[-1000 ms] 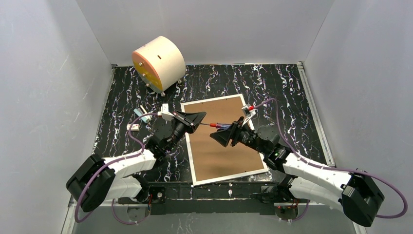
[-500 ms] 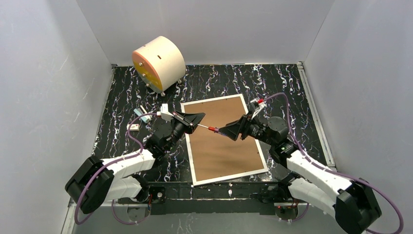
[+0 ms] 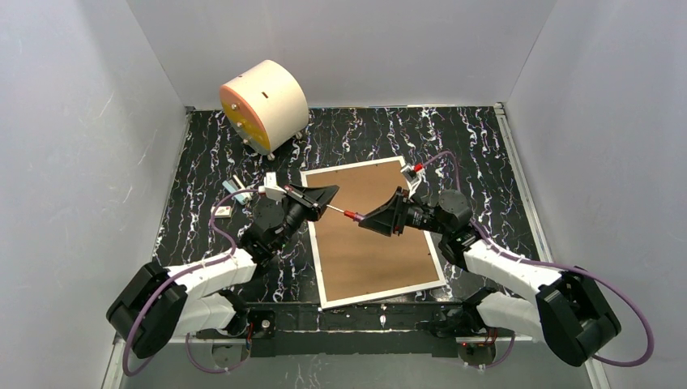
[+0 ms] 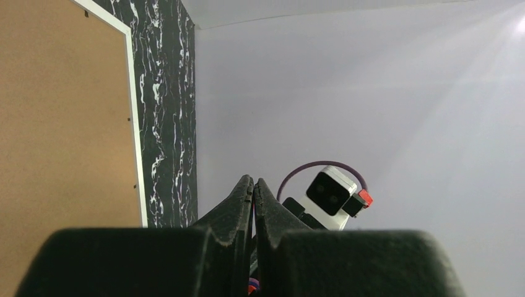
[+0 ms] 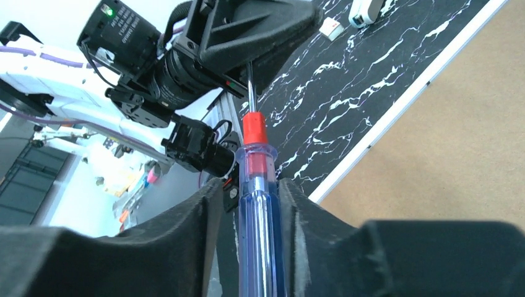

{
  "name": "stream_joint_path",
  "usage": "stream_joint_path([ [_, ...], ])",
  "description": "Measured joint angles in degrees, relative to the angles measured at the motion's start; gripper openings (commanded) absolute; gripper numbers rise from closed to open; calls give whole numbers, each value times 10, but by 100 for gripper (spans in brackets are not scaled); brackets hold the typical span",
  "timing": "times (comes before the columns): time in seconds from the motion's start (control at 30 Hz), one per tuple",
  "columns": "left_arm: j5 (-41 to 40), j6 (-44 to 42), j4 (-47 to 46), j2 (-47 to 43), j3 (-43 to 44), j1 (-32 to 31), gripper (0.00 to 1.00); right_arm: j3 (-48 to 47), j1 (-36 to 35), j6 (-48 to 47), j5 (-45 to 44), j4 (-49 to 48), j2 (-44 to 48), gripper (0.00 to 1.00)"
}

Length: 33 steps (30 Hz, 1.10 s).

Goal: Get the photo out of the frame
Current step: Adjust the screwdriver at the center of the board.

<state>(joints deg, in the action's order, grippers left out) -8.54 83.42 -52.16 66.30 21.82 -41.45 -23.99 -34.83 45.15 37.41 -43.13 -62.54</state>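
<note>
The frame [image 3: 369, 259] lies face down on the black marbled table, its brown back panel up inside a thin white rim [image 4: 134, 124]. The photo is hidden. Above the frame both arms meet at a screwdriver [image 3: 350, 215] with a blue handle and red collar [image 5: 254, 133]. My left gripper [image 3: 322, 201] [image 4: 254, 180] is shut on its metal shaft. My right gripper [image 3: 369, 220] [image 5: 251, 185] straddles the blue handle. One finger lies against it and a narrow gap shows at the other finger [image 5: 210, 204].
A cream cylinder with an orange face [image 3: 263, 105] stands at the back left. Small white and teal pieces [image 3: 235, 188] [image 3: 221, 211] lie left of the frame. Grey walls close in the table on three sides.
My right gripper slid back to the right along the screwdriver, opened wider, then narrowed around the handle. The left gripper stayed shut on the shaft and hardly moved.
</note>
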Motion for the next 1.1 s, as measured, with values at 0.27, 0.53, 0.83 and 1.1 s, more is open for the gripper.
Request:
stream_joint_path([
  [0.27,-5,2,1,-10,0,0,0,5,1,19,19,-33,-14,29],
  [0.53,-4,-1,-1,-17,0,0,57,15,2,35,14,-55,-14,1],
  [0.83,47,-55,86,-79,0,48,98,15,36,22,1,5,12,1],
  [1.1,138,-179,315,-132,50,148,99,-26,53,-82,8,153,28,1],
])
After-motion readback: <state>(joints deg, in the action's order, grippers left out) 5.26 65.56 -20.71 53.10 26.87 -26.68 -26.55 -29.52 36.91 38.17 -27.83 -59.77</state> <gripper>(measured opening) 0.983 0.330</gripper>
